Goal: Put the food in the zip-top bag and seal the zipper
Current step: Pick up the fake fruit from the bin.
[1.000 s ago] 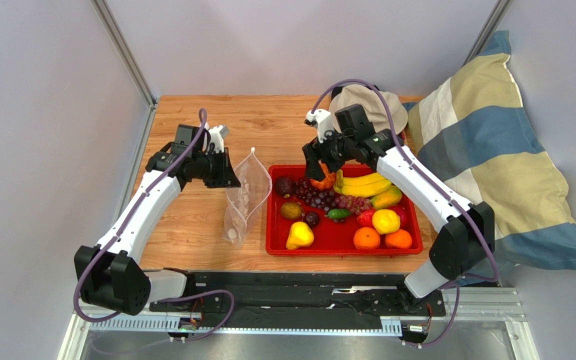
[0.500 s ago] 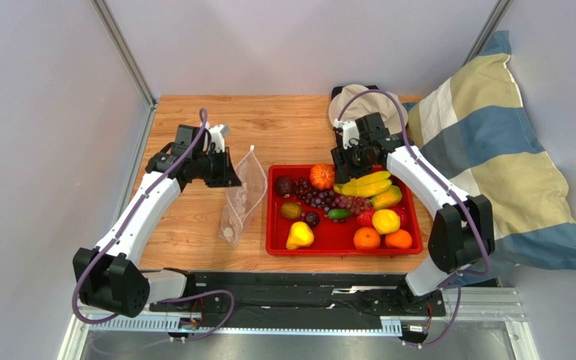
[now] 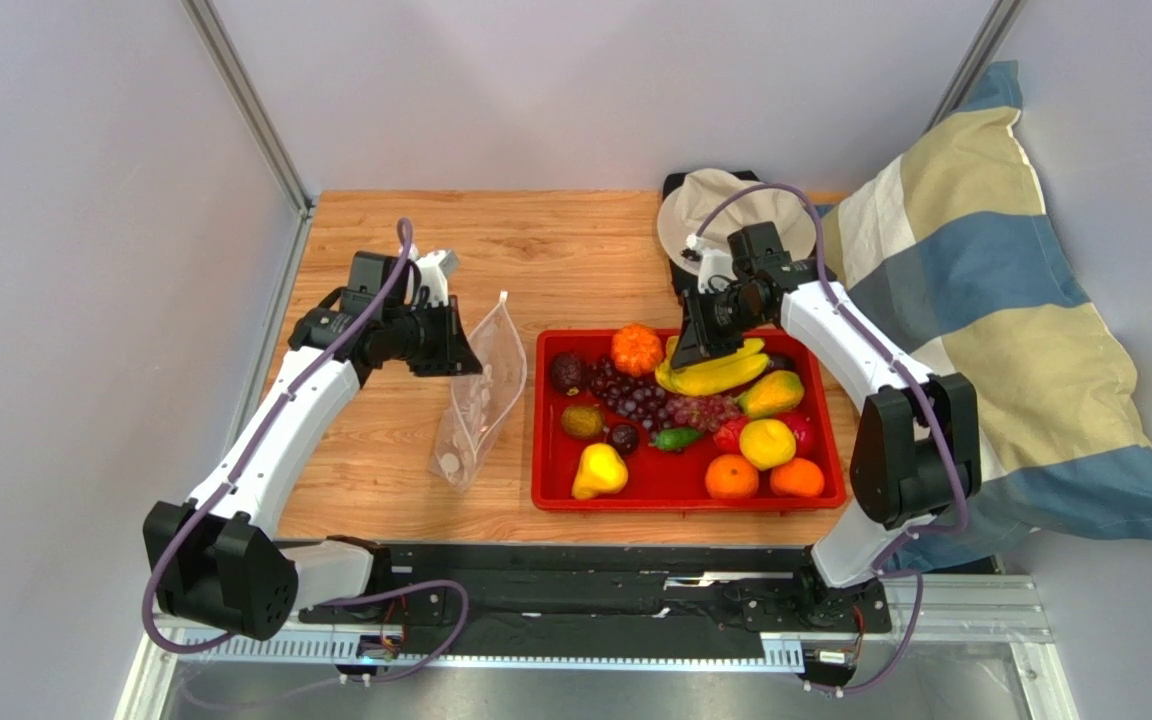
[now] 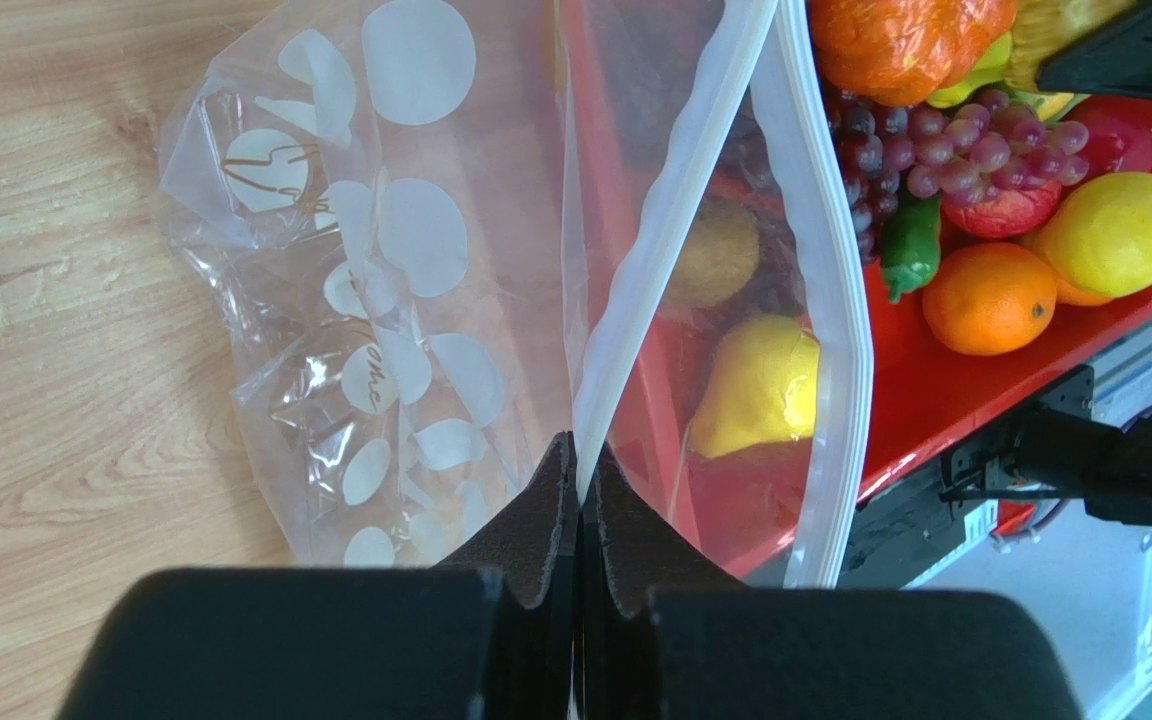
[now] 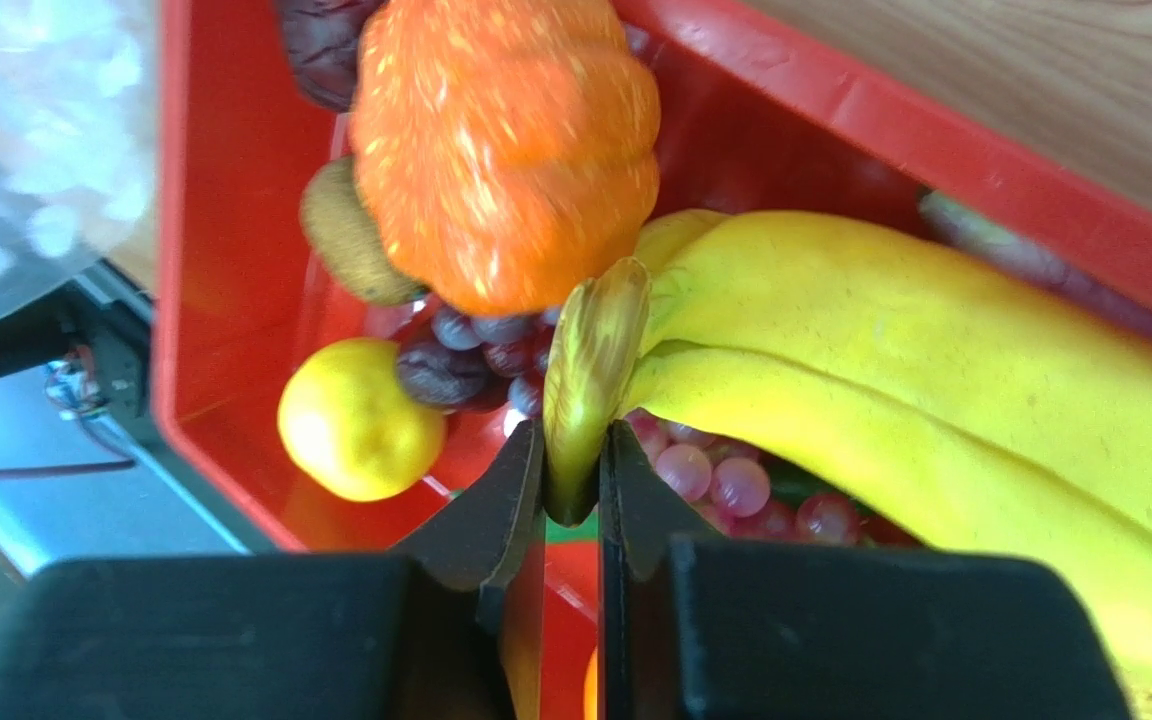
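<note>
Table: light wood (image 3: 372, 480), with the left arm (image 3: 274, 435) and the right arm (image 3: 853, 353) reaching out over it from the near edge.
Tray, front row: a red tray (image 3: 683, 503) sits right of the middle. Along its near side lie a yellow pear (image 3: 599, 471), two oranges (image 3: 732, 477) and, just behind them, a yellow round fruit (image 3: 767, 443).
Tray, middle: dark grapes (image 3: 642, 398) lie in a heap. A dark plum (image 3: 569, 371) sits at the far left corner, and a bumpy orange fruit (image 3: 635, 350) is beside it.
Bag: the clear dotted bag (image 3: 480, 398) hangs just left of the tray, its bottom end down on the wood.
Zipper: the strip (image 4: 687, 195) is unsealed, and the two lips stand apart with the mouth open.
Left gripper (image 4: 579, 473): its fingers are pressed together on one lip of the bag, holding that edge up.
Bananas: the yellow bunch (image 3: 717, 369) lies across the tray's far side, just beside the bumpy orange fruit.
Right gripper (image 5: 573, 465): its fingers pinch the bunch's stem. I cannot tell whether the bunch is off the tray floor.
Far end: a pale hat (image 3: 717, 210) lies behind the tray, and a striped pillow (image 3: 988, 300) lies off to the right.
</note>
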`<state>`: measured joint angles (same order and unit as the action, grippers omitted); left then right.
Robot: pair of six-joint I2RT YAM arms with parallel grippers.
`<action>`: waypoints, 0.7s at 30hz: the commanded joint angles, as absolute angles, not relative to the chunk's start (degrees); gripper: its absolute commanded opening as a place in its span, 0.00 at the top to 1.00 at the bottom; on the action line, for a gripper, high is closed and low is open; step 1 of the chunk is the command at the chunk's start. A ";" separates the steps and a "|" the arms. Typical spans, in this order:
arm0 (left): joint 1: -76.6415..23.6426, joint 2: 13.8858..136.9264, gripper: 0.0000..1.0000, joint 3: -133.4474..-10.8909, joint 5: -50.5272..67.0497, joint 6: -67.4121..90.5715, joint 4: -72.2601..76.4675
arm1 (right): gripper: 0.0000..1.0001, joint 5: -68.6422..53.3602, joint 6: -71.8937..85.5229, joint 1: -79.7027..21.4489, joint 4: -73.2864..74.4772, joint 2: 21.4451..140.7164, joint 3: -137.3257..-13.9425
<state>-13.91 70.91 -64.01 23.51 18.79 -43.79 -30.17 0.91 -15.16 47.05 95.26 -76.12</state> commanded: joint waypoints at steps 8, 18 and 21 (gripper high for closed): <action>-14.33 69.17 1.00 -63.55 25.57 18.46 -42.19 | 1.00 -44.90 3.70 -9.40 53.00 77.80 -78.84; -14.33 67.50 1.00 -61.44 29.09 16.96 -40.69 | 1.00 -65.65 22.15 -20.37 11.17 67.32 -73.90; -14.33 67.50 1.00 -61.44 30.49 16.44 -40.69 | 1.00 -68.01 18.82 -29.05 12.47 70.22 -80.40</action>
